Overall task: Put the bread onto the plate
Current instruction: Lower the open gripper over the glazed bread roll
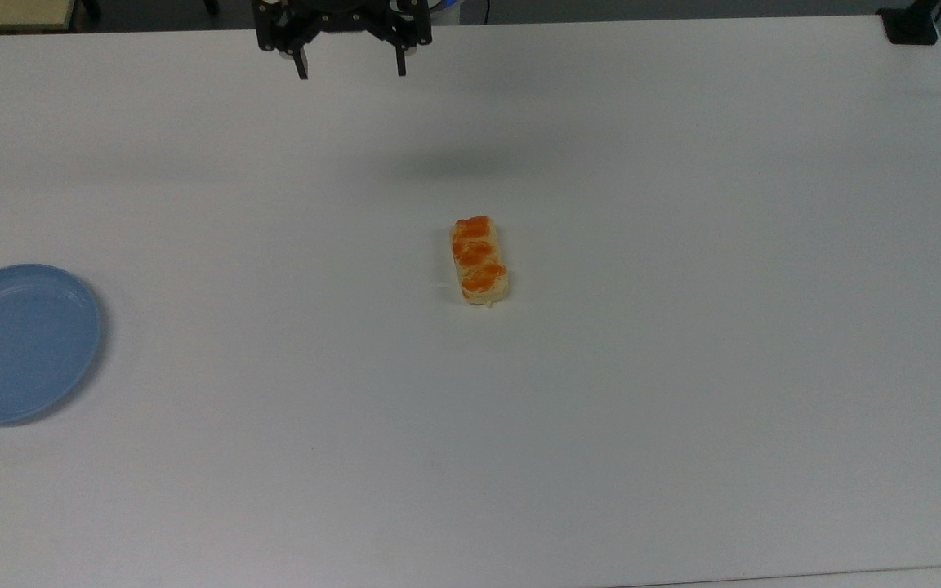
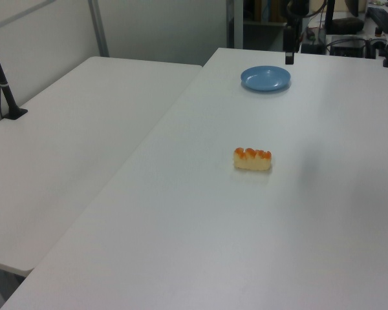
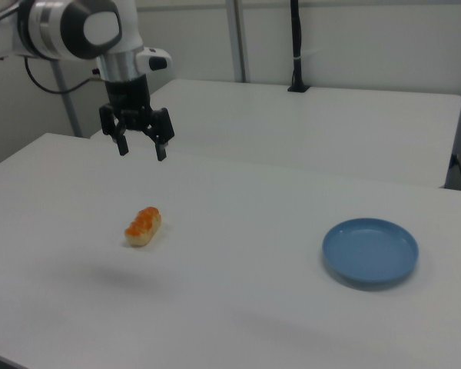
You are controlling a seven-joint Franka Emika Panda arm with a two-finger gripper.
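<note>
The bread (image 1: 479, 260) lies flat on the white table (image 1: 683, 367) near its middle, a pale-yellow roll with orange patches on top; it shows too as the bread (image 2: 252, 159) and the bread (image 3: 143, 225). The light-blue plate (image 1: 17, 341) sits bare at the top view's left edge, seen also as the plate (image 2: 266, 78) and the plate (image 3: 370, 251). My gripper (image 1: 351, 70) hangs open and holds nothing, high above the table at the top view's upper edge, well apart from the bread. In the right view the gripper (image 3: 142, 149) hovers above and in front of the bread.
A second white table (image 2: 77, 129) adjoins on the left view's left, with a black post (image 2: 3, 81) clamped to it. A black clamp (image 1: 910, 24) sits at the table's corner in the top view's upper right. Cables and equipment (image 2: 349, 29) stand beyond the plate.
</note>
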